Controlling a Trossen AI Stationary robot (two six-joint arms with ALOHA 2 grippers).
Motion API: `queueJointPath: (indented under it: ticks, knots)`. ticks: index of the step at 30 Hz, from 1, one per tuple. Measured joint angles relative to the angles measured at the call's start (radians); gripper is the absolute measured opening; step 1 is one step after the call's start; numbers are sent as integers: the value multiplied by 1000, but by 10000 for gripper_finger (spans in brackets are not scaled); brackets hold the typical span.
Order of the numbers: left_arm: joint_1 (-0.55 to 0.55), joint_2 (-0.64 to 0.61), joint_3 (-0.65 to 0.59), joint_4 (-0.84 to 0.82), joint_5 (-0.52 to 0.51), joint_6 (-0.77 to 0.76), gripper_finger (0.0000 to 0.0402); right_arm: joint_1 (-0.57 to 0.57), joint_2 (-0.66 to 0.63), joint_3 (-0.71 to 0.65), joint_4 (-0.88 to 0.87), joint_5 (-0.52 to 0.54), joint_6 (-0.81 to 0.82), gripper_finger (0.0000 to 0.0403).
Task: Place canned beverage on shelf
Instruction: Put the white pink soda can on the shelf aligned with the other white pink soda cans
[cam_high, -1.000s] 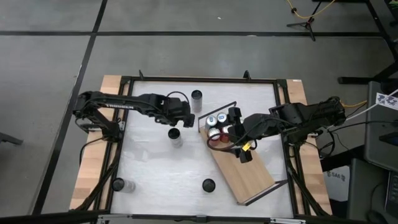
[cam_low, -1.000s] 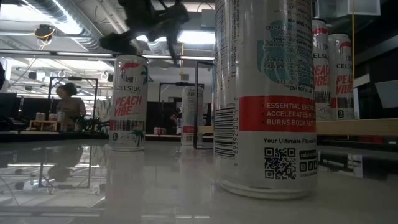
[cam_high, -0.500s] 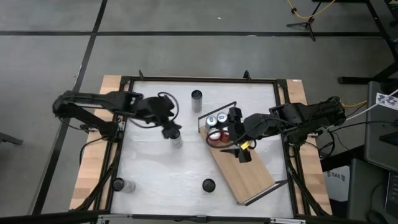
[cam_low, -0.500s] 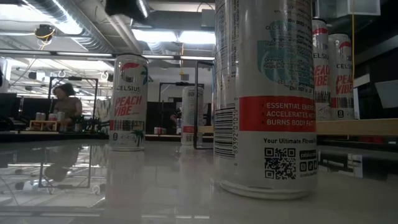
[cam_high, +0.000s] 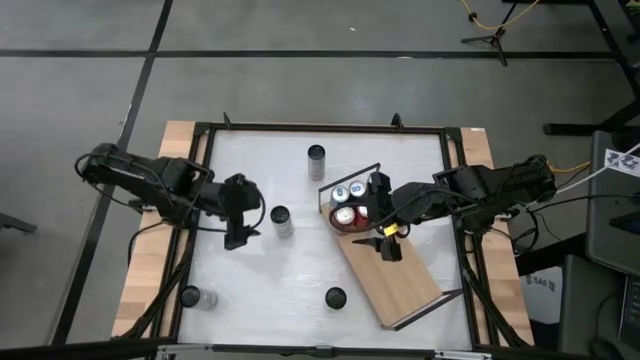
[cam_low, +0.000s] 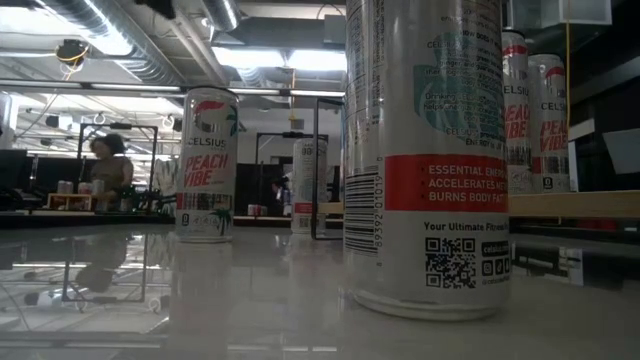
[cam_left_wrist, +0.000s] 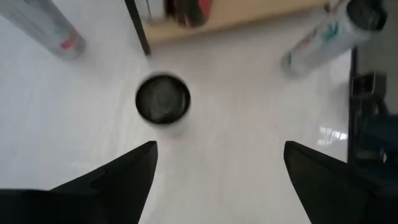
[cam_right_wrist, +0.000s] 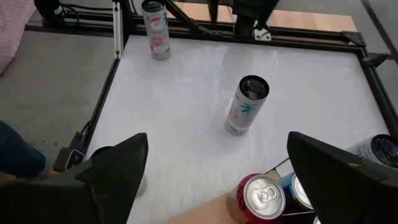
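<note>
Left tool (cam_high: 238, 212) open, empty, at 9 o'clock of slim white can (cam_high: 281, 220). Right tool (cam_high: 386, 229) open over long light-wood shelf (cam_high: 395, 279). Four cans shelved; four left on white counter (cam_high: 250, 280).

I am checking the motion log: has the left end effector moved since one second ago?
Yes. The left end effector has pulled back from the can toward the table's left side, and now stands open beside it.
</note>
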Motion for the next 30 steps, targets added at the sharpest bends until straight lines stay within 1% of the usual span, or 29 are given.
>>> queueJointPath:
  ticks: [5,14,23,30]
  knots:
    - [-51,0,-1,-11,-11,1,341,0,0,0,0,0,0,374]
    - [-109,0,-1,-35,-70,2,341,0,0,0,-1,1,-1,374]
    - [-111,3,-1,-47,-77,27,341,0,0,0,-1,1,-2,374]
    - [-82,5,-1,-43,-76,28,341,0,0,0,-1,1,-2,374]
